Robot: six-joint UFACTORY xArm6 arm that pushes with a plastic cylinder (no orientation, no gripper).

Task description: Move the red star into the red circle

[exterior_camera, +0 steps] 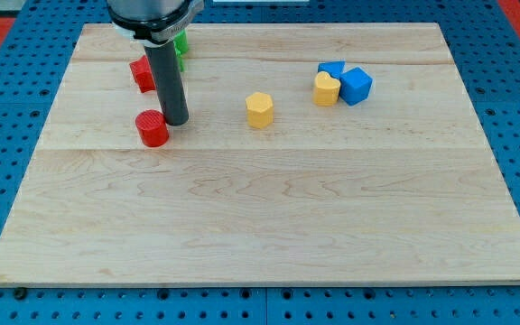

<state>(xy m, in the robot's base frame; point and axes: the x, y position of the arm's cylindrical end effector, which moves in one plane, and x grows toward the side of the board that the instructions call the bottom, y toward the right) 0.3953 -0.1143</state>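
Observation:
The red star [142,73] lies near the view's top left, partly hidden behind my rod. The red circle [153,128] lies below it, in the view's upper half, left of centre. My tip [176,121] rests on the board just to the right of the red circle, close to it, and below and right of the red star.
A green block [181,47] sits behind the rod at the top, mostly hidden. A yellow hexagon [259,109] lies mid-board. A yellow heart [326,89], a blue cube [356,86] and another blue block [331,69] cluster at the right. The wooden board [260,217] lies on a blue pegboard.

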